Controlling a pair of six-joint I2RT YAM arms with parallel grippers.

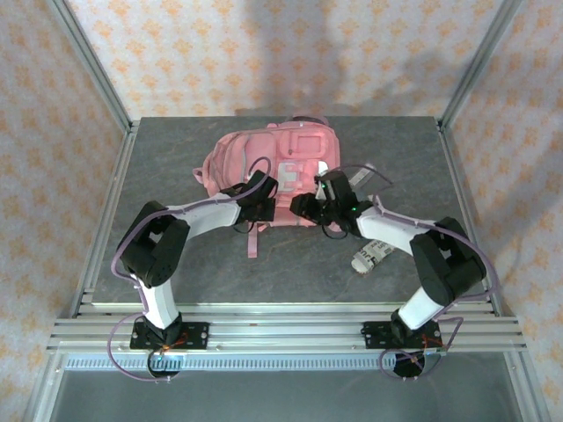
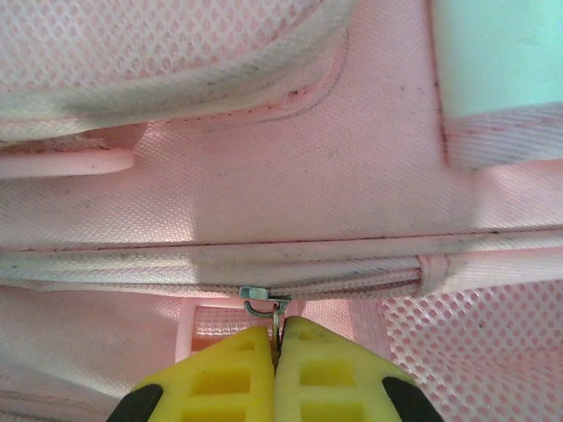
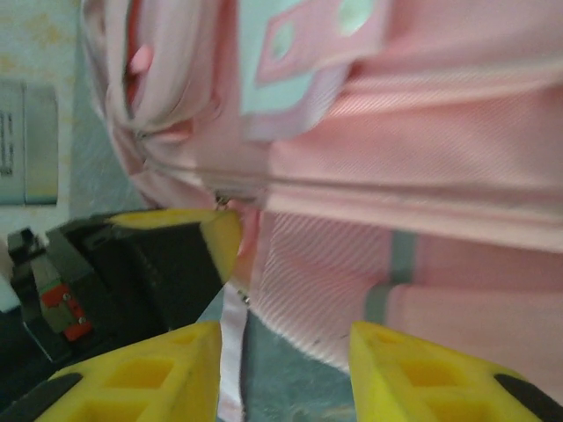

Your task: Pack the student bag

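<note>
The student bag, a big pink backpack with a light blue and white patch, lies flat at the back middle of the table. My left gripper is at the bag's near edge. In the left wrist view its yellow fingers are pressed together on the small metal zip pull that hangs from the slider. My right gripper is just right of it at the same edge. Its fingers stand apart over the bag's pink fabric, with nothing between them.
A rolled printed paper lies on the grey table beside the right arm. A pink strap trails from the bag toward the front. Metal frame posts rise at the table's back corners. A grey piece with a small label shows at the far left of the right wrist view.
</note>
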